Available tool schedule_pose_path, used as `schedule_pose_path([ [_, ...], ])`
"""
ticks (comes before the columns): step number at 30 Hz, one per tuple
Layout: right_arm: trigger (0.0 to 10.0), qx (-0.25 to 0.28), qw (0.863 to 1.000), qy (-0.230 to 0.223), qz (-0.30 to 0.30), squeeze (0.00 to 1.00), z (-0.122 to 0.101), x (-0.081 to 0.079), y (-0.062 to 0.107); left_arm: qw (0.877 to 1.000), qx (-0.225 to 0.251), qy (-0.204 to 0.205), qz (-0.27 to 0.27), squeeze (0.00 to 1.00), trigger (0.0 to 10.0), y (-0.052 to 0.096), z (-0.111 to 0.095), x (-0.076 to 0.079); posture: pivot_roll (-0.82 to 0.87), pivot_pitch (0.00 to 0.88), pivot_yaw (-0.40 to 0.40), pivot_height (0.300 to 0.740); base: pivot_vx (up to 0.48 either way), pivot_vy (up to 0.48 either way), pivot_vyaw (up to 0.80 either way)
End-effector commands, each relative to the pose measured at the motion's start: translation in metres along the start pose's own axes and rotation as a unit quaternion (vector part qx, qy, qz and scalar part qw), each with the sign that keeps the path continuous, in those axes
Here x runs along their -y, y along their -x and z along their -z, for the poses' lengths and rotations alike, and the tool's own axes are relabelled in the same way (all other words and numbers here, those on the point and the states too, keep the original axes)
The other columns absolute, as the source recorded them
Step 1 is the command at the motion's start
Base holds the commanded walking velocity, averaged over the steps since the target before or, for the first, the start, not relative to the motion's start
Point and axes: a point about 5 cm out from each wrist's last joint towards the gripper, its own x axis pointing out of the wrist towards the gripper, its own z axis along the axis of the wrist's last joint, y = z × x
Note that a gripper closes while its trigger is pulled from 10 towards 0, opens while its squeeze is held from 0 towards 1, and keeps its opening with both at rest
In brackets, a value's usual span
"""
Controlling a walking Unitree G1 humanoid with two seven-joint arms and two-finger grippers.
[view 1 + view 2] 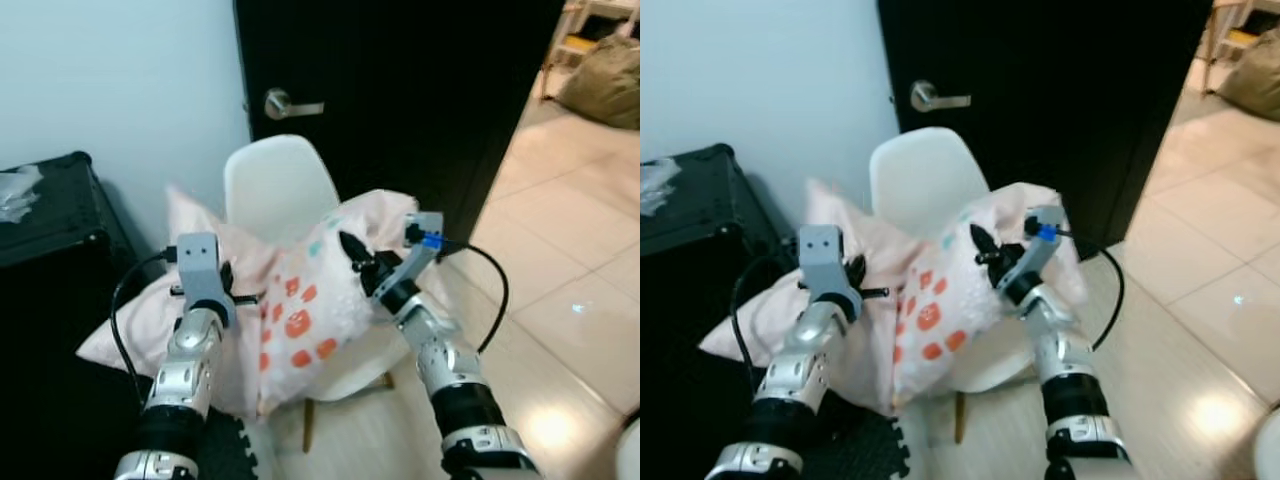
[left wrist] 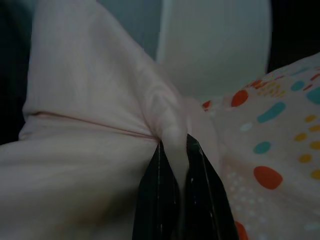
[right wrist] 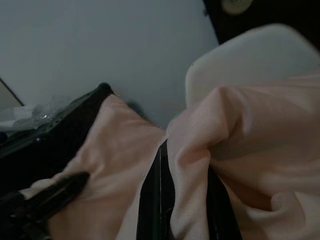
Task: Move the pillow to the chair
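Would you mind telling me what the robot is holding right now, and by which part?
The pillow: the left gripper pinches a fold of its plain pink fabric, and the right gripper clamps a bunched fold near its other side.

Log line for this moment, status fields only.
phase: carry | left gripper: shut on pillow | right gripper: shut on pillow | pillow: over white chair

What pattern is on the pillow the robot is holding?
Pale pink pillow with orange-red and teal dots on one face; clearest in the left wrist view.
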Motion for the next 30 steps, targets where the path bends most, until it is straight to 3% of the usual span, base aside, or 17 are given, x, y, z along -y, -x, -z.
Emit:
schedule_pose_path([
  [1,10.0,0.009,1.000,-0.004,-0.004,0.00,-0.005,-0.003,-0.005,0.999,0.024,-0.010,0.037,0.00,10.0,-0.002,-0.010,0.018,-0.02,0.068,0.029,0.740,0.371,0.000,0.00],
  [10,10.0,-0.006,1.000,-0.004,0.013,0.00,0.000,-0.002,-0.005,0.998,0.021,-0.008,0.051,0.00,10.0,0.000,-0.009,0.021,-0.02,0.074,0.033,0.740,0.369,0.000,-0.60],
  [24,10.0,-0.016,1.000,0.001,0.025,0.00,0.001,0.002,-0.004,0.998,0.015,-0.003,0.065,0.00,10.0,0.003,-0.005,0.026,-0.02,0.084,0.032,0.740,0.368,0.000,0.00],
  [30,10.0,-0.010,0.999,-0.003,0.037,0.00,0.000,0.004,-0.003,0.992,0.012,0.016,0.121,0.00,10.0,0.006,-0.004,0.042,-0.02,0.083,0.031,0.740,0.273,0.000,-0.38],
])
